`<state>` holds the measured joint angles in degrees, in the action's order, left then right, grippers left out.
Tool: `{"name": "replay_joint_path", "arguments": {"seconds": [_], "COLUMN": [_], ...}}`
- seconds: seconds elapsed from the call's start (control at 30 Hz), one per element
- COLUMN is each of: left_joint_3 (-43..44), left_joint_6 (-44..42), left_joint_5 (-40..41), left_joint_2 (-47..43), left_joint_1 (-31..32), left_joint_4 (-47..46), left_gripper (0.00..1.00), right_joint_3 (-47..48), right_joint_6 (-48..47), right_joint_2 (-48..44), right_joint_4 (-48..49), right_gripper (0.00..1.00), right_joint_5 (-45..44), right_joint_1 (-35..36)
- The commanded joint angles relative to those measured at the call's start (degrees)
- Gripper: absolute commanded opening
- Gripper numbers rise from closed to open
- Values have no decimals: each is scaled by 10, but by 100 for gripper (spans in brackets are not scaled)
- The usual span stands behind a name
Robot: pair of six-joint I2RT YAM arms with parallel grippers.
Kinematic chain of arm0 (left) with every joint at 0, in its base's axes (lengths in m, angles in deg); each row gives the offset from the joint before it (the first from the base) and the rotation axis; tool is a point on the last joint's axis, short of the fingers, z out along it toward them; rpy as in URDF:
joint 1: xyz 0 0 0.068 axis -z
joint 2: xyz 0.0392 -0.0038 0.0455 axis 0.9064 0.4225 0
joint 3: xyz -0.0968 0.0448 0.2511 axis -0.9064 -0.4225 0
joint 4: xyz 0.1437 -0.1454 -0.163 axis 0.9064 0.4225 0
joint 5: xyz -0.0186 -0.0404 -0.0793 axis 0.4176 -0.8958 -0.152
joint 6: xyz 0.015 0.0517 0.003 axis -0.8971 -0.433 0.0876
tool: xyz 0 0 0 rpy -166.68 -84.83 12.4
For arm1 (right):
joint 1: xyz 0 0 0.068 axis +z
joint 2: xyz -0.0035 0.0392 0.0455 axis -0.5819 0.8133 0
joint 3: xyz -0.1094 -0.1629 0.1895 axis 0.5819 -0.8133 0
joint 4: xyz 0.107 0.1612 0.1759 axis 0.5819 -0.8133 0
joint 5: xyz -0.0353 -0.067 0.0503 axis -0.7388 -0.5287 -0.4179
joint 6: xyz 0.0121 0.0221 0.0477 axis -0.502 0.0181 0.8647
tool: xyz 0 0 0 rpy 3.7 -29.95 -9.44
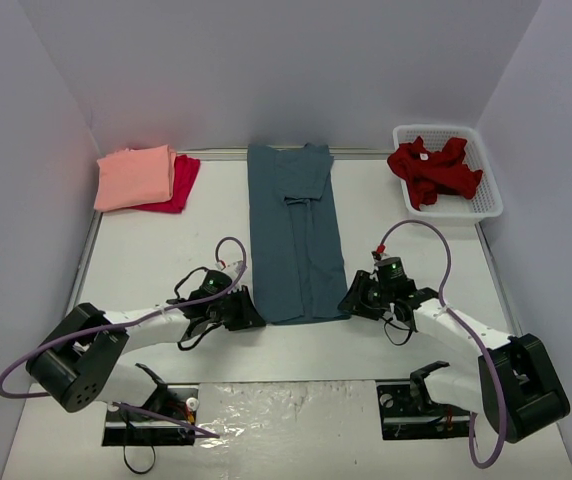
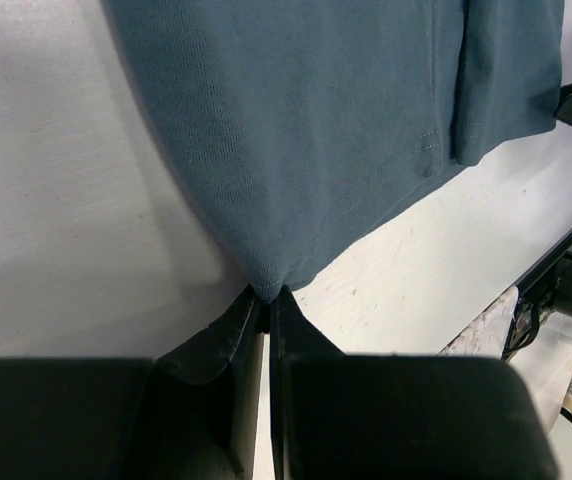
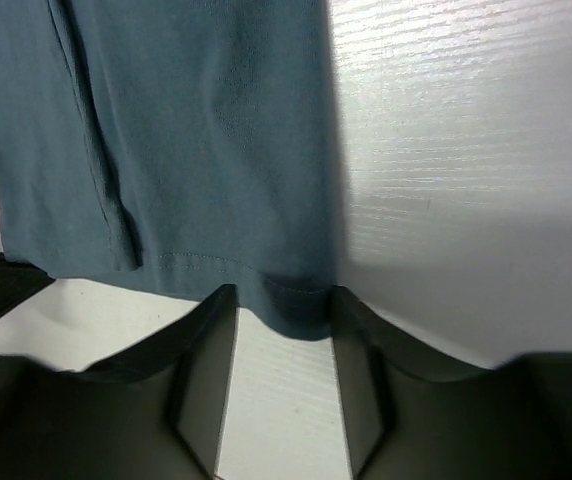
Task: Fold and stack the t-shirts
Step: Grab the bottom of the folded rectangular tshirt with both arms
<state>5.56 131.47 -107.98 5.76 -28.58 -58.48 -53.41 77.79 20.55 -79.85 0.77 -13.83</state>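
The slate-blue t-shirt [image 1: 291,235] lies as a long narrow strip down the middle of the table, sleeves folded in. My left gripper [image 1: 249,310] is shut on its near left corner; in the left wrist view the cloth [image 2: 346,130] pinches to a point between the closed tips [image 2: 266,293]. My right gripper [image 1: 351,300] is at the near right corner. Its jaws stand apart on either side of the hem corner [image 3: 286,300], not pressing it. The salmon-pink t-shirt [image 1: 134,177] lies folded on the crimson one [image 1: 178,185] at the back left. The dark red t-shirt [image 1: 434,170] is crumpled in the basket.
The white lattice basket [image 1: 486,205] stands at the back right corner. Walls close the table at the back and on both sides. Bare table surface [image 1: 156,260] shows left and right of the blue strip. The arm bases sit at the near edge.
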Motion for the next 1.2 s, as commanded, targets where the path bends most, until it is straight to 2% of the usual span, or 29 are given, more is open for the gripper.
{"name": "replay_joint_path", "arguments": {"seconds": [0.0, 0.1, 0.17, 0.63, 0.7, 0.73, 0.93, 0.97, 1.17], "left_joint_3": [-6, -5, -3, 1, 1, 1, 2, 4, 4], "left_joint_6": [-30, -33, -34, -43, -45, -45, -49, -51, -63], "left_joint_5": [46, 48, 48, 55, 55, 55, 57, 57, 72], "left_joint_2": [13, 12, 10, 4, 7, 8, 15, 14, -13], "left_joint_1": [3, 3, 3, 3, 2, 2, 2, 2, 3], "left_joint_4": [95, 99, 103, 118, 118, 117, 116, 116, 137], "left_gripper": [2, 2, 2, 2, 2, 2, 3, 2, 2], "right_joint_3": [-6, -5, -5, 11, 12, 12, 16, 17, 19], "right_joint_6": [14, 16, 17, 26, 26, 28, 32, 33, 34], "right_joint_2": [1, 4, 5, 5, 7, 10, 20, 21, 15], "right_joint_4": [-17, -20, -24, -72, -76, -75, -77, -77, -84], "right_gripper": [35, 29, 28, 29, 25, 19, 9, 3, 0], "right_joint_5": [-26, -32, -33, -88, -92, -95, -106, -109, -114], "right_joint_1": [8, 14, 15, 43, 45, 50, 63, 65, 72]}}
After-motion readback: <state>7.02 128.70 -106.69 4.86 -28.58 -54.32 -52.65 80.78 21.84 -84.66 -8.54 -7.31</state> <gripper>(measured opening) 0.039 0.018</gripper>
